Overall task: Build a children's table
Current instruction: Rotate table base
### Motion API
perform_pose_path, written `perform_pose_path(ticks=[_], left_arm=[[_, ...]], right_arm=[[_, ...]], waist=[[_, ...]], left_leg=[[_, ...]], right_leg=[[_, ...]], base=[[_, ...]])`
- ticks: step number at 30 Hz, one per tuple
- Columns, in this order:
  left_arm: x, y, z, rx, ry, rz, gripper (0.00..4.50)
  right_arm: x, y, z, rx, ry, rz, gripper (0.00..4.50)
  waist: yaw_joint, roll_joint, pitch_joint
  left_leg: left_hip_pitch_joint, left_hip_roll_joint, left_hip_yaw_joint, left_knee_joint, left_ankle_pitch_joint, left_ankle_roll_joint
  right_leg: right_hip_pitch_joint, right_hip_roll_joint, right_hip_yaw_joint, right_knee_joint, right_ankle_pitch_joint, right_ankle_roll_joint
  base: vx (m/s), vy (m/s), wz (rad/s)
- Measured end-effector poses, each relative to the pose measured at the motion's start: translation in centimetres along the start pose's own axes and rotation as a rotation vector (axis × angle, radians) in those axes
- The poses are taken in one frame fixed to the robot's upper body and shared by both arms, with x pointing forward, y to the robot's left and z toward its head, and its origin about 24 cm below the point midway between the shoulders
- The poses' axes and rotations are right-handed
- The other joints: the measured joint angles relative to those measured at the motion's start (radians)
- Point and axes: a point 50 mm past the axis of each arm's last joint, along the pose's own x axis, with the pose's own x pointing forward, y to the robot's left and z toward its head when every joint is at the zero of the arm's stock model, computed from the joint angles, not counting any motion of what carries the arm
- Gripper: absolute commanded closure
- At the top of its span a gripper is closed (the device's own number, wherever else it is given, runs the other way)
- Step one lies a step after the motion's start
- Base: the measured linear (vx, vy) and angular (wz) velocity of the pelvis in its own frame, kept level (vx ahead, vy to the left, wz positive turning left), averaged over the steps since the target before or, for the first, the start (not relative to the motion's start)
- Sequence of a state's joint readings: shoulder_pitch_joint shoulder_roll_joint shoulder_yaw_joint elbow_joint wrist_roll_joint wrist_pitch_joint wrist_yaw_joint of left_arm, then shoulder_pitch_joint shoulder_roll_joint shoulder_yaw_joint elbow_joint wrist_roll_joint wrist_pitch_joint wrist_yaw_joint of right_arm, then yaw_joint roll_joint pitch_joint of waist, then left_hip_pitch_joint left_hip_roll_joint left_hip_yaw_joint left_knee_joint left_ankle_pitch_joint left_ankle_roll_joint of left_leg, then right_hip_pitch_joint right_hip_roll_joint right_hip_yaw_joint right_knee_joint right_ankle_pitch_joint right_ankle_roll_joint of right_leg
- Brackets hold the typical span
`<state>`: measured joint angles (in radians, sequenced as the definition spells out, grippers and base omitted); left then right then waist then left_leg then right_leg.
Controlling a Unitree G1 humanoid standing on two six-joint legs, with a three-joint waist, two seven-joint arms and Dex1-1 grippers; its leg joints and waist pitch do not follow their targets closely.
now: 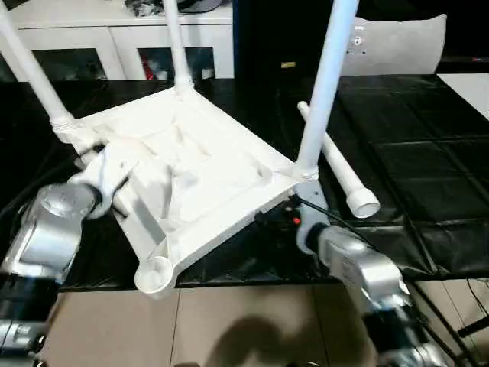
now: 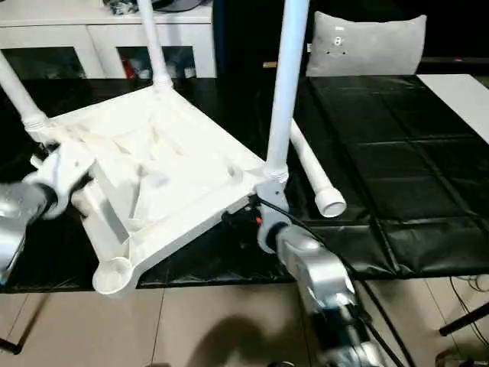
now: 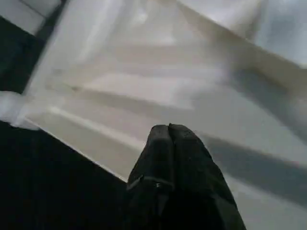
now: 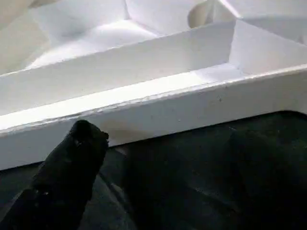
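Lying upside down on the black mat (image 1: pixel 428 176), the white tabletop (image 1: pixel 191 172) has its ribbed underside up so the corner sockets can take legs

Three legs stand seated: far-left leg (image 1: pixel 30 69), far leg (image 1: pixel 176 42), right-corner leg (image 1: pixel 325 84). Near corner socket (image 1: pixel 155 274) is empty and overhangs the mat's near edge, above the tiled floor (image 1: pixel 229 329)

Fourth leg (image 1: pixel 336 160) lies loose on the mat, just beside and behind the right-corner leg, wide end toward the robot; judged to be the piece meant for the empty socket

Left gripper (image 3: pixel 168 134): fingers pressed together, nothing between them, hovering over the ribbed underside near the tabletop's left edge. Touching or not, cannot tell

Right gripper (image 4: pixel 158 158): jaws spread wide, holding nothing; one black finger (image 4: pixel 79 153) sits low against the tabletop's outer side wall, close below the right corner. Judged a bracing or re-gripping position at the edge, not a hold

Beyond: white cabinet (image 1: pixel 114 38) with glass doors at the back left, grey pillow (image 2: pixel 367 46) at the back right

Writing: small tag on the pillow, too small to read. No other brand or label legible
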<state>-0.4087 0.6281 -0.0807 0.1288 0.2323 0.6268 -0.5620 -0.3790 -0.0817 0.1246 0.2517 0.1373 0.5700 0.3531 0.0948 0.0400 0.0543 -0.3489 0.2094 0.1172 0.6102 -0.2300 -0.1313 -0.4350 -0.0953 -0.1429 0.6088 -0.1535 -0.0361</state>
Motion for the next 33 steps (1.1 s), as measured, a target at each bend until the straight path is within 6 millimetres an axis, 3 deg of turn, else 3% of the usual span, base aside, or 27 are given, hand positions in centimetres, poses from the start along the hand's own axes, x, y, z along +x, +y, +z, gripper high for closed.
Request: perform_pose_path(ticks=[6,10,15,21,25,33], left_arm=[[0.3,-2.4,-1.8,0.036,0.1,-0.146,4.48],[-0.9,-3.6,-2.6,0.122,0.174,-0.306,4.48],[-1.3,-5.8,-1.4,0.142,0.093,-0.547,4.48],[-0.5,-8.6,0.5,0.049,-0.045,-0.699,4.48],[-0.1,-10.3,2.0,0.016,-0.112,-0.77,4.48],[0.5,-12.9,4.2,-0.041,-0.206,-0.85,4.48]], right_arm=[[0.9,0.0,0.4,-0.01,0.004,-0.003,0.0],[1.9,0.0,0.5,-0.011,0.012,-0.005,0.0],[2.4,-0.9,1.1,0.019,-0.004,-0.051,0.0],[2.5,-1.9,1.2,0.03,-0.007,-0.087,0.0],[2.7,-2.4,1.3,0.024,-0.013,-0.106,0.0],[2.3,-3.3,1.4,0.027,-0.032,-0.136,0.0]], waist=[[-0.009,-0.003,-0.001],[-0.019,-0.002,0.0],[-0.02,0.004,-0.001],[-0.024,0.002,-0.002],[-0.038,0.002,-0.002],[-0.046,0.003,-0.002]], left_leg=[[0.001,0.002,0.0,0.0,0.002,-0.004],[0.004,0.003,0.0,-0.001,0.002,-0.004],[0.01,0.0,0.001,-0.001,0.002,-0.005],[0.013,-0.001,0.003,-0.001,0.003,-0.004],[0.015,-0.002,0.004,-0.004,0.003,-0.004],[0.015,-0.002,0.008,-0.007,0.005,0.001]], right_leg=[[0.0,0.002,0.0,0.001,0.002,-0.003],[0.0,0.003,0.0,0.002,0.002,-0.004],[0.004,0.003,0.005,0.002,0.003,-0.004],[0.007,0.003,0.011,0.002,0.003,-0.004],[0.007,0.004,0.014,0.002,0.002,-0.003],[0.004,0.005,0.016,0.002,0.002,-0.003]], base=[[0.0,0.0,0.0],[0.0,0.0,0.0],[0.0,0.0,0.0],[0.0,0.0,0.0],[0.0,0.0,0.0],[0.0,0.0,0.0]])
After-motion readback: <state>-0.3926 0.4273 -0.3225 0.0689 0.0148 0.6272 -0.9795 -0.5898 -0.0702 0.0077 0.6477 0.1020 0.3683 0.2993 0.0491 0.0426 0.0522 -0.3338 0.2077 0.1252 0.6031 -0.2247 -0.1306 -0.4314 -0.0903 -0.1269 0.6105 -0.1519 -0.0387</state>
